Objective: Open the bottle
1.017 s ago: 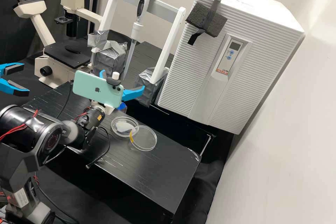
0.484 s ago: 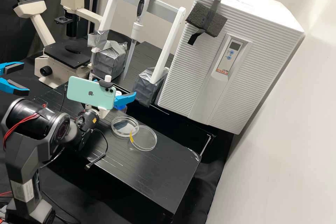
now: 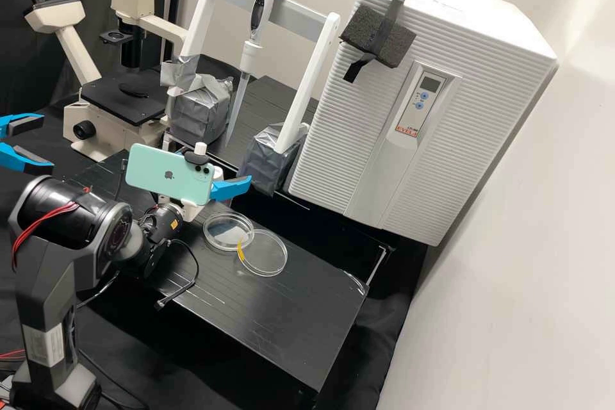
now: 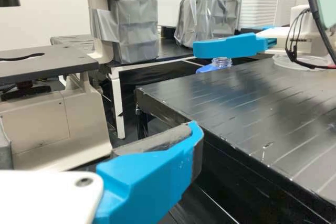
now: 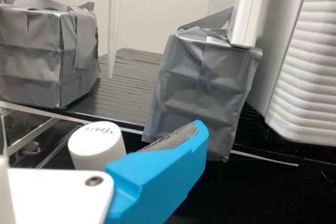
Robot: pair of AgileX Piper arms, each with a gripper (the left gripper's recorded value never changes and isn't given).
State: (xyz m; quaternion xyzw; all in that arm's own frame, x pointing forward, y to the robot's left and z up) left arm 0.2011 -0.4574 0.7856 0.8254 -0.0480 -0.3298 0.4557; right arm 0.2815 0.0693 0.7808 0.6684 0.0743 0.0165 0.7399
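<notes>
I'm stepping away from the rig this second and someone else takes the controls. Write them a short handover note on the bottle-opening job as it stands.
Grippers: the left gripper is open and empty, off the bench beside the microscope. The right gripper sits at the white cap of the small bottle; its grip cannot be judged.
Things: the bottle stands upright near the bench's back edge, in front of a grey taped block.
Done: right arm placed at the cap.
Left: confirm the grip, then twist the cap off; it looks still on, though the joint is hidden.
</notes>
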